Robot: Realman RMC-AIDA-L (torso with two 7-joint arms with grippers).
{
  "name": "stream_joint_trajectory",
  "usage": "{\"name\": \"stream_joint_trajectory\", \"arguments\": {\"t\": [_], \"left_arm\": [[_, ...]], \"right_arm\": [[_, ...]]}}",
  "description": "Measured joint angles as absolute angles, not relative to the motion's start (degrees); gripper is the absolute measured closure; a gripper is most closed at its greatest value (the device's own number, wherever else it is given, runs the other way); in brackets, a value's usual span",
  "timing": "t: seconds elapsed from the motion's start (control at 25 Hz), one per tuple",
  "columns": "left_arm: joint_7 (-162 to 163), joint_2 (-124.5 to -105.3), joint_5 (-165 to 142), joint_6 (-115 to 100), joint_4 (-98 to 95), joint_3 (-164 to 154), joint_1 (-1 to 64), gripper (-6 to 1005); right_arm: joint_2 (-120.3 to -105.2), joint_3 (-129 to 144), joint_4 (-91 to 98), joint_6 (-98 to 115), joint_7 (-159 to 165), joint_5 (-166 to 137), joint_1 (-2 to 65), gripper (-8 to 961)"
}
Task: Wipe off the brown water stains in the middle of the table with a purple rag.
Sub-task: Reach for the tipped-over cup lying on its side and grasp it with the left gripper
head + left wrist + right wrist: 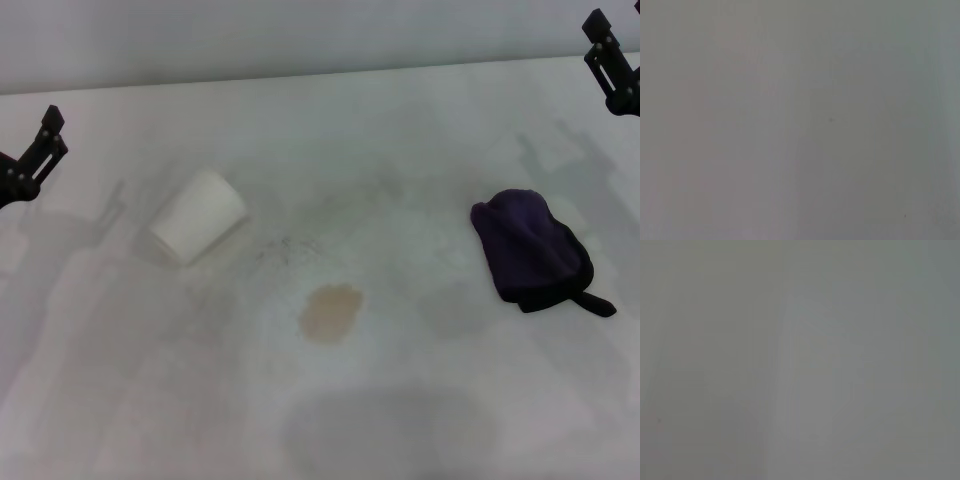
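Note:
The brown water stain (330,312) is a small tan blotch in the middle of the white table (400,140). The purple rag (528,248) lies bunched on the table to the right of the stain, its black tab pointing right. My left gripper (40,145) hangs at the far left edge of the head view, well away from the stain. My right gripper (606,55) is at the top right corner, beyond the rag and apart from it. Neither holds anything. Both wrist views show only bare grey surface.
A white paper cup (197,216) lies on its side to the left of the stain. Faint grey smudges and arm shadows mark the tabletop. The table's far edge runs along the top of the head view.

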State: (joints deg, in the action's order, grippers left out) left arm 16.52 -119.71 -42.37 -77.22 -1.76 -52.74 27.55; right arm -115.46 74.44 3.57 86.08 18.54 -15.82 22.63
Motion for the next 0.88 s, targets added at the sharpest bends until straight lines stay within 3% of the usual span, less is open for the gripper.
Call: {"name": "stream_joint_trajectory", "arguments": {"t": [0.64,0.88], "left_arm": [[16.82,-119.69,-40.71,-77.53,-1.71,-52.74,27.46,122],[23.8,-118.71,-42.01,-75.78,-2.94,-53.54,27.86,126]], "right_arm": [[-115.4,74.44,3.69,85.95,18.45,-15.82,22.76,341],[-115.4,74.44,3.44,85.95,18.45,-15.82,22.6,342]]}}
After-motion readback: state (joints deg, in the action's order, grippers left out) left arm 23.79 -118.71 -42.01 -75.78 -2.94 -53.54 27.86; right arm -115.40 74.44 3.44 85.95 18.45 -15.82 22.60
